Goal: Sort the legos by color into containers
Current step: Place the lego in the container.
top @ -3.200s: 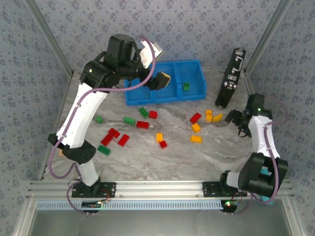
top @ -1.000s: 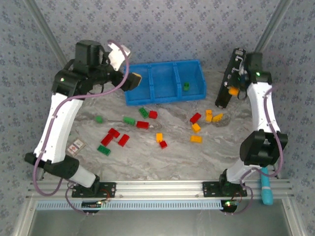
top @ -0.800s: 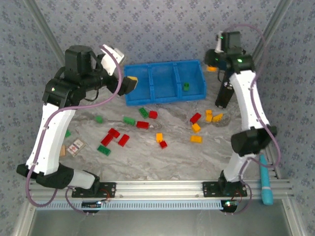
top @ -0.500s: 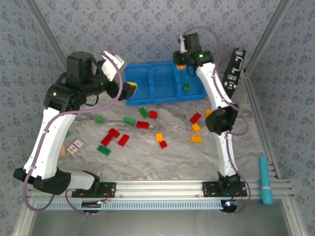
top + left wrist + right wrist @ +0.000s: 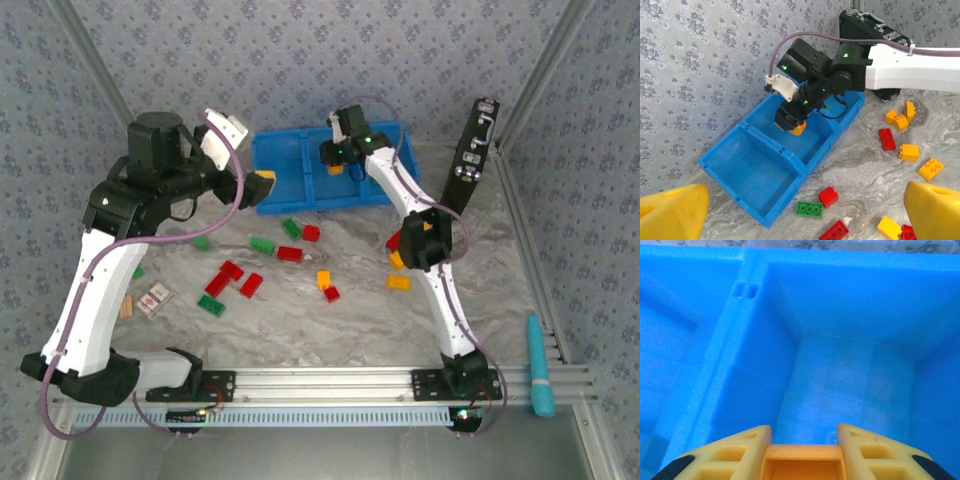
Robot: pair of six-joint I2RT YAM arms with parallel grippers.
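Orange brick (image 5: 803, 465) crosswise between right fingers (image 5: 725, 456)

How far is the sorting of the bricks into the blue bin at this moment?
Done: almost nothing; in the bin, the left section and middle section look bare. In hand: the right tool is shut on an orange brick above the middle section. Left: many bricks lie loose on the table, for example a red brick and a green brick.
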